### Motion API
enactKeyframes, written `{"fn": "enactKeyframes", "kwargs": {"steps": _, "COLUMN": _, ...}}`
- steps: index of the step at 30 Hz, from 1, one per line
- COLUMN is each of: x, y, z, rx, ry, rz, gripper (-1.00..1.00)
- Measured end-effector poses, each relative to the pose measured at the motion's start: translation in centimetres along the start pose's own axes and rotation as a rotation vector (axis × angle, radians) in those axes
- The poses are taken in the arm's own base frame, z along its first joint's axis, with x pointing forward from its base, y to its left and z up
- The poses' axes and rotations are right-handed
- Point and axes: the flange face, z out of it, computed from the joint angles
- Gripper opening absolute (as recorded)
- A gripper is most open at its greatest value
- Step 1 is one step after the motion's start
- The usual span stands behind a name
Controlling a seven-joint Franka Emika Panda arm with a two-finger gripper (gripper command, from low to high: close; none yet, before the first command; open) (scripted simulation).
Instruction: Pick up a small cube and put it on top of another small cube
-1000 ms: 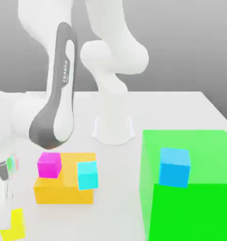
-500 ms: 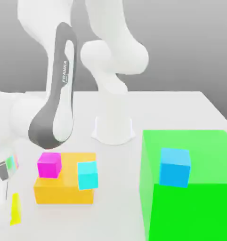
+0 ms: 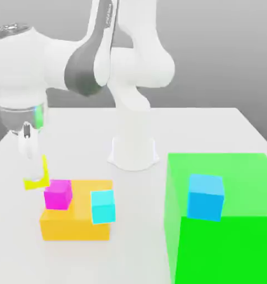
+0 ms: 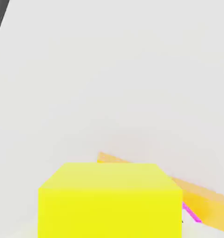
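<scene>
**Yellow cube held aloft, drop onto the magenta cube yet to come**

The pincer (image 3: 29, 148) is closed tight on the yellow cube (image 3: 37, 176), which hangs clear of the counter (image 3: 213, 130), just beside the magenta cube (image 3: 58, 194) and a little higher than it, on the exterior view's left. The magenta cube sits on the orange block (image 3: 75, 221); a cyan cube (image 3: 103, 206) rests on that block too, near its front edge.

What could go wrong, as I judge it:
- The yellow cube is still off to one side of the magenta cube. If it is lowered from here it would catch the magenta cube's edge and tip, or shove it across the orange block.
- The magenta top is no bigger than the yellow cube, so a small offset at release would leave it overhanging and it could slide off onto the block or the counter.
- A sideways move made too low could knock the magenta cube, and the cyan cube close by is also within reach of a careless sweep.
- Letting go from too high would let the cube bounce.

The yellow cube is plain, bright and sharp-edged, with flat unmarked faces; in the hand view (image 4: 109, 197) its top face reads paler than its front, with slivers of orange and magenta showing past it.
</scene>
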Motion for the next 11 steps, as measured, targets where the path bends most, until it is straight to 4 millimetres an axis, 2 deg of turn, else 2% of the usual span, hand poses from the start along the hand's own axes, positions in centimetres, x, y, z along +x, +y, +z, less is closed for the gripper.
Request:
{"fn": "enactKeyframes", "kwargs": {"steps": 2, "x": -0.1, "y": 1.8, "z": -0.7, "rx": 0.001, "ry": -0.01, "rz": -0.005, "gripper": -1.0}}
{"fn": "enactKeyframes", "kwargs": {"steps": 3, "x": -0.1, "y": 2.2, "z": -0.2, "rx": 0.002, "ry": -0.013, "rz": -0.006, "gripper": -1.0}}
{"fn": "enactKeyframes", "kwargs": {"steps": 7, "x": -0.2, "y": 2.6, "z": 3.9, "rx": 0.002, "ry": -0.014, "rz": -0.008, "gripper": -1.0}}
{"fn": "enactKeyframes", "kwargs": {"steps": 8, "x": -0.2, "y": 2.7, "z": 5.0, "rx": 0.002, "ry": -0.014, "rz": -0.008, "gripper": 1.0}}
{"fn": "enactKeyframes", "kwargs": {"steps": 11, "x": -0.2, "y": 2.7, "z": 5.0, "rx": 0.002, "ry": -0.014, "rz": -0.008, "gripper": 1.0}}
